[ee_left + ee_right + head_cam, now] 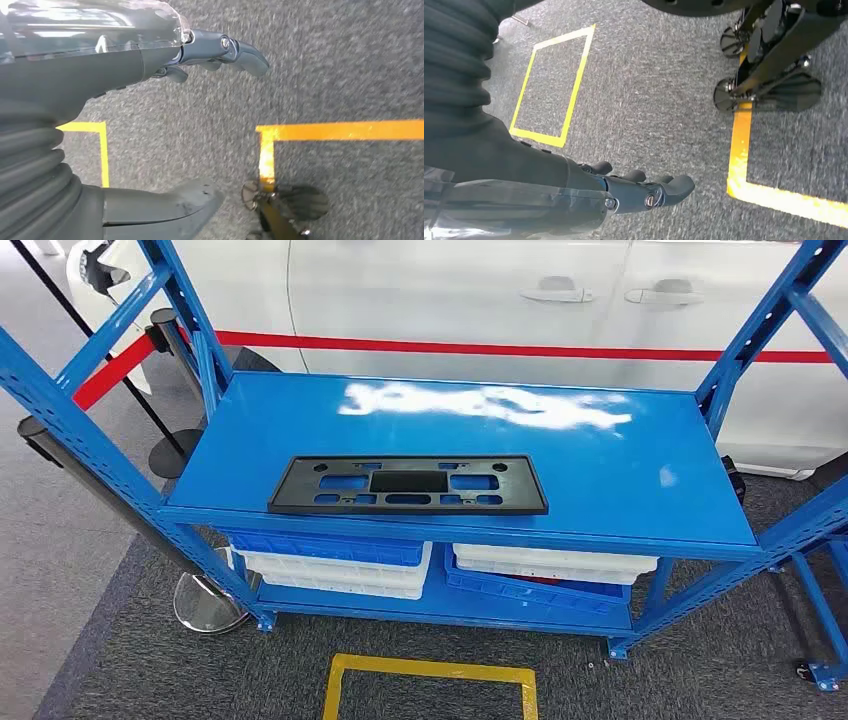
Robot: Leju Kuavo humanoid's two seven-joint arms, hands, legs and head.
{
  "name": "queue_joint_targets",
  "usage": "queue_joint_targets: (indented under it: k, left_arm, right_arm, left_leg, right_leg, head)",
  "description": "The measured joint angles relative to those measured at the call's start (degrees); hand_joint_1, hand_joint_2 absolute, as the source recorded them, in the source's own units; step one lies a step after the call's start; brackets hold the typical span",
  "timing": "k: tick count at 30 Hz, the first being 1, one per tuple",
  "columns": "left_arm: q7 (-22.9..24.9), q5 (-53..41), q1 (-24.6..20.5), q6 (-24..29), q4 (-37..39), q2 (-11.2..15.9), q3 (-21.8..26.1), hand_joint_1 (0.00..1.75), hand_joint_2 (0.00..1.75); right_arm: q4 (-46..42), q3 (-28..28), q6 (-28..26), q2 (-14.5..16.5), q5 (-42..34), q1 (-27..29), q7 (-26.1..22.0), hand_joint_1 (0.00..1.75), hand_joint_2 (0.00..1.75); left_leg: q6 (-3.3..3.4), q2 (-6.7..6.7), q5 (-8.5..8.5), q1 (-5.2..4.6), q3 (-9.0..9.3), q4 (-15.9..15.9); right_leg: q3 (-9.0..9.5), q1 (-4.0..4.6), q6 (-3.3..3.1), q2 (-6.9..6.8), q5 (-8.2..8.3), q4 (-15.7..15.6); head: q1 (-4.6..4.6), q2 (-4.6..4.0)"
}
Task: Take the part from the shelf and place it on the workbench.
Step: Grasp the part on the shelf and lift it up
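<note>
A flat black rectangular part (408, 485) with several cut-outs lies near the front edge of the blue shelf top (620, 480), left of centre. My left hand (200, 120) hangs over grey carpet with its fingers (235, 50) and thumb (165, 205) apart and nothing between them. My right hand (624, 192) also hangs over the carpet, its fingers (664, 190) stretched out and holding nothing.
Blue uprights (90, 430) frame the shelf on both sides. Blue and white bins (330, 560) are stacked on the lower level. A white car (480, 300) stands behind. A stanchion base (205, 602) sits at the left. Yellow floor tape (430, 680) marks a square in front.
</note>
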Motion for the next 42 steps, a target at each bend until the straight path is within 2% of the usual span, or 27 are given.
queue_joint_targets:
  k: [2,5,12,24,32,36,40,42]
  left_arm:
    - [-0.5,-1.2,-0.2,0.4,0.1,-0.2,1.3,0.0,0.0]
    - [-2.1,-4.9,-0.9,1.7,0.7,-1.0,5.7,0.0,0.0]
    - [-5.7,-12.0,-2.2,4.9,1.6,-2.6,14.6,0.0,0.0]
    - [-9.0,-20.8,-3.5,7.1,2.8,-3.6,22.9,0.0,0.0]
    - [-10.9,-25.6,-4.4,8.2,3.5,-4.0,27.6,0.0,0.0]
    - [-11.8,-27.9,-4.7,8.8,3.8,-4.1,29.7,0.0,0.0]
    - [-12.6,-30.0,-5.0,9.0,4.2,-4.3,31.5,0.0,0.0]
    - [-13.1,-31.3,-5.2,9.2,4.4,-4.3,32.7,0.0,0.0]
  right_arm:
    - [0.2,0.3,-0.6,0.0,-0.5,-0.1,-0.2,0.0,1.75]
    - [0.7,0.9,-2.3,0.1,-2.0,-0.5,-1.6,0.0,1.75]
    - [-1.1,1.4,-6.4,0.5,-3.5,-0.3,-7.8,0.0,1.75]
    - [-19.5,-1.2,-7.0,2.4,1.9,2.8,-15.2,0.0,1.75]
    - [-34.1,-0.9,-9.9,2.0,6.3,5.4,-19.2,0.0,1.75]
    - [-41.4,0.5,-11.7,1.2,8.9,6.2,-21.2,0.0,0.0]
    - [-47.4,2.2,-13.2,0.1,11.2,6.7,-22.8,0.0,0.0]
    - [-51.4,3.6,-14.2,-0.6,12.7,7.1,-23.9,0.0,0.87]
  left_leg:
    - [0.0,0.0,0.0,0.0,0.0,0.0]
    - [0.0,0.0,0.0,0.0,-0.01,0.0]
    - [0.0,0.0,0.0,-0.01,-0.01,0.0]
    - [0.0,0.0,0.01,-0.01,0.06,0.0]
    - [0.01,0.0,0.01,-0.02,0.05,0.0]
    - [0.01,0.0,0.01,-0.03,0.05,0.0]
    - [0.02,0.0,0.02,-0.03,0.03,0.0]
    - [0.02,0.0,0.02,-0.03,0.02,0.0]
  right_leg:
    - [0.0,0.0,0.0,0.0,0.0,0.0]
    - [0.01,-0.01,0.01,0.0,-0.01,0.0]
    - [0.01,-0.01,0.01,0.0,-0.01,0.0]
    - [-0.01,-0.01,0.01,0.01,0.0,0.0]
    - [-0.01,-0.06,0.01,0.01,0.0,0.0]
    - [-0.02,-0.08,0.02,0.02,0.0,0.0]
    - [-0.02,-0.08,0.03,-0.01,0.0,0.0]
    - [-0.03,-0.08,0.03,0.0,0.01,0.0]
  head:
    - [0.01,0.0]
    - [0.01,0.0]
    - [0.01,0.0]
    - [0.01,0.0]
    - [0.01,0.0]
    - [0.0,-0.01]
    - [0.01,0.0]
    - [0.01,0.0]
